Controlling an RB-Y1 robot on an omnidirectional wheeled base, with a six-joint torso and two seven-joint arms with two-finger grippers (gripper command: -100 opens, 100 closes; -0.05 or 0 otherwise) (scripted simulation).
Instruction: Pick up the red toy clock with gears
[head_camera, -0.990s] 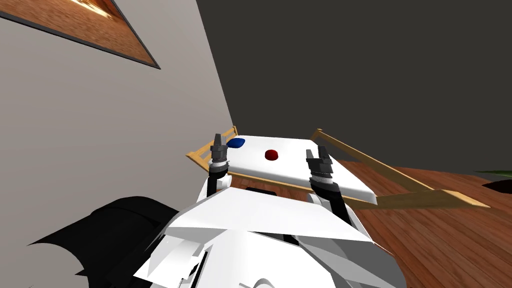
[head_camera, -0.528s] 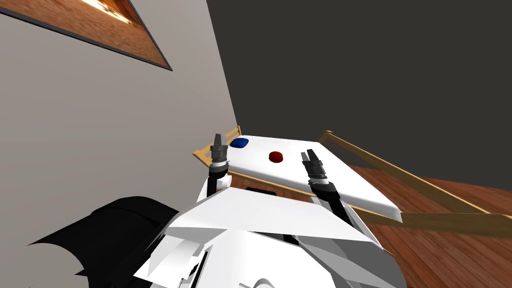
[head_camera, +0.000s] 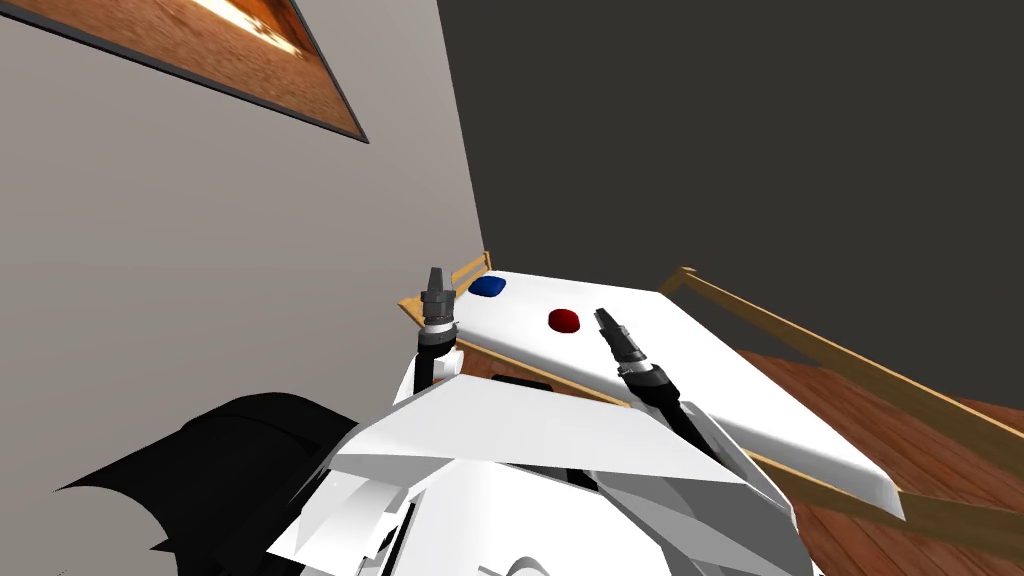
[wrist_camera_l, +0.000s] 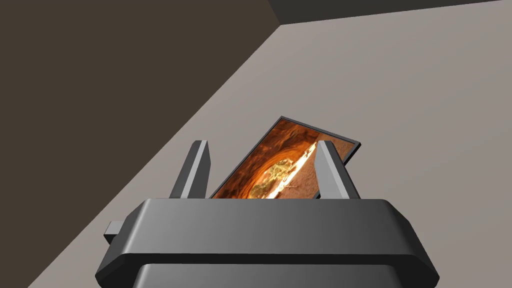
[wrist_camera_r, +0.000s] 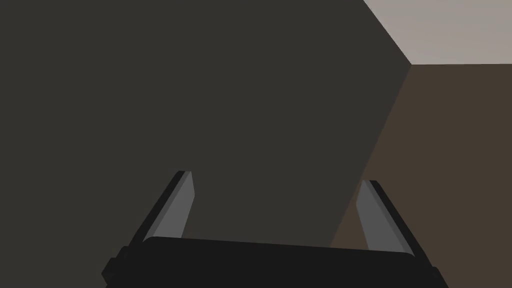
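Left tool (head_camera: 434, 284) stood at the bed's (head_camera: 700, 370) near-left corner, fingers apart. A blue object (head_camera: 488, 287) lay just beyond. The red toy clock (head_camera: 564, 320) (gears not discernible) sat mid-mattress. Right tool (head_camera: 603, 318), fingers apart, hovered beside it, apparently not touching.

A small red rounded toy (head_camera: 564, 320) lies on a flat white slab (head_camera: 720, 380) inside a light wooden railed frame (head_camera: 800, 334). A small blue rounded object (head_camera: 487, 286) lies left of it and farther back (near the frame's rail). The right gripper (head_camera: 603, 318) is just right of the toy.
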